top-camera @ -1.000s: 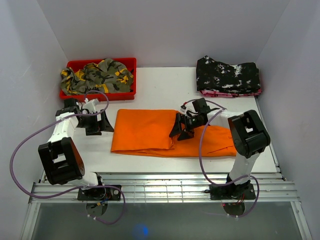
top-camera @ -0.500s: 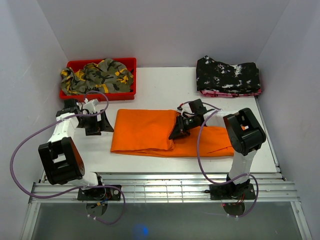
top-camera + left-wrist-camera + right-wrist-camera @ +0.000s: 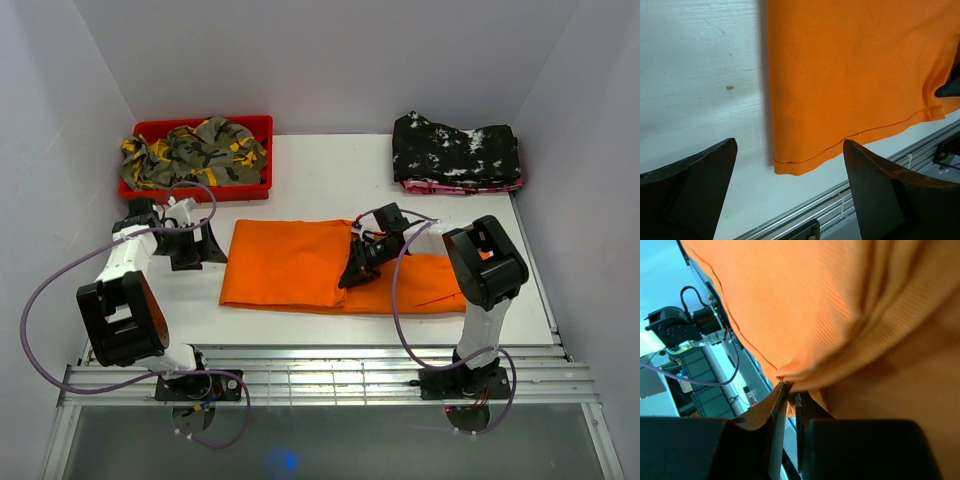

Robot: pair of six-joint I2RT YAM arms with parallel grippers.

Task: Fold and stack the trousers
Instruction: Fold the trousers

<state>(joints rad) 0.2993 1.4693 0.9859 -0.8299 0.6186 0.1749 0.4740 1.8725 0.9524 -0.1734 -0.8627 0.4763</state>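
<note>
Top external view: the right gripper (image 3: 358,270) pinches a fold of the bright orange trousers (image 3: 290,265), which lie at the centre of the white table (image 3: 330,170). The left gripper (image 3: 195,245) gapes wide, empty, just off their 9 o'clock edge. The fold probably goes best lifted slowly, layers kept aligned. The long axis runs 9 to 3 o'clock; the waist end is unclear.

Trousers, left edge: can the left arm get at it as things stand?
Probably yes. The left gripper hangs open right beside the trousers, only table between them; the right gripper pinches the cloth further right, out of the way.
</note>
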